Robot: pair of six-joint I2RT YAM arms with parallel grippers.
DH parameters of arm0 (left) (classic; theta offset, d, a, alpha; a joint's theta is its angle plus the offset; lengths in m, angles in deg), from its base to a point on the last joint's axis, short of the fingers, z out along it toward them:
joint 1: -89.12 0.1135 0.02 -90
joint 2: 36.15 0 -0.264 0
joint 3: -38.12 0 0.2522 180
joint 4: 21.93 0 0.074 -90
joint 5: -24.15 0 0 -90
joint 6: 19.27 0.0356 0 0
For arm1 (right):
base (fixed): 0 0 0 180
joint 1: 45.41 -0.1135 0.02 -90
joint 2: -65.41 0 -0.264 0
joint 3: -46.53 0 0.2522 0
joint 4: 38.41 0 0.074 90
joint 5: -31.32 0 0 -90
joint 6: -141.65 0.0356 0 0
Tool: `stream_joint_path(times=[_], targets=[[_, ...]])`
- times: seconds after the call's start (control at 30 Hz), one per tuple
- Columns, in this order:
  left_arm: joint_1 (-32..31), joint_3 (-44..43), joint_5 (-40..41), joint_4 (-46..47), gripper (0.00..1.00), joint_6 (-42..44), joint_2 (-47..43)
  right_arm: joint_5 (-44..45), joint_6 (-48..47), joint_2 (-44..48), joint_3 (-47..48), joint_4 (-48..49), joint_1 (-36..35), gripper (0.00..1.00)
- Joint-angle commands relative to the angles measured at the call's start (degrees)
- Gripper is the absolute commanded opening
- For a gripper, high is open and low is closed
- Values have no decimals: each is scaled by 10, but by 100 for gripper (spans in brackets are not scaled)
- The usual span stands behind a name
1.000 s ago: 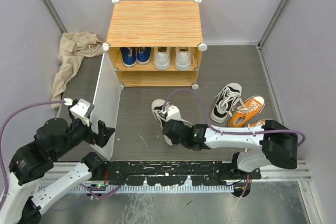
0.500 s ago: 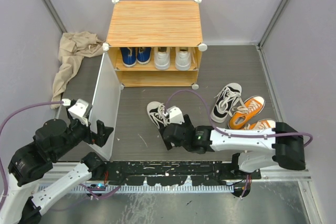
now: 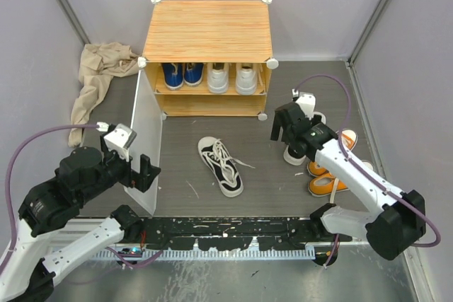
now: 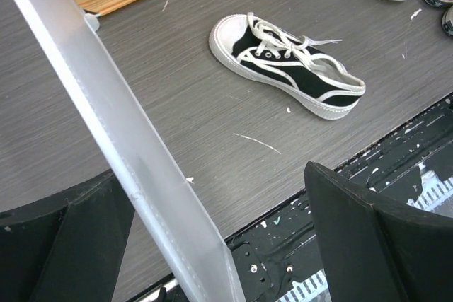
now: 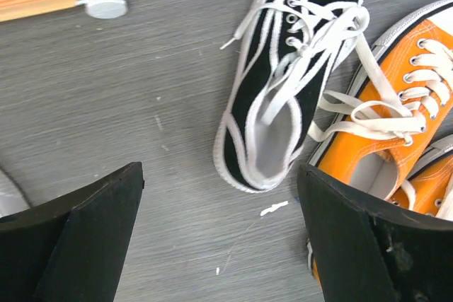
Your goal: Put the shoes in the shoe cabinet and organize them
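Right gripper (image 5: 219, 175), jaws now apart, has dropped one black sneaker (image 3: 221, 166) mid-frame and moved over the second black sneaker (image 5: 283, 83) at right; both remain outside the shoe cabinet (image 3: 209, 30).

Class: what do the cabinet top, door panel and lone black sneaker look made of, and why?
Cabinet top: likely wood-grain laminate, striped orange, matte. Door panel: probably frosted plastic, pale, translucent-looking. Black sneaker: seemingly canvas, white rubbery sole.

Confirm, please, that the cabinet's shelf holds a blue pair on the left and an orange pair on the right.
No: the shelf holds a white pair on the right, not an orange one; the blue pair is on the left, as the top view shows.
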Motion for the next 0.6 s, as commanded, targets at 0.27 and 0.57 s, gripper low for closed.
stream_joint_path(times=[0.27, 0.57], targets=[[0, 23, -13, 104, 98, 11, 61, -130, -89, -73, -74, 138, 129, 84], [1, 29, -20, 102, 98, -7, 41, -165, -92, -124, -109, 189, 131, 57]])
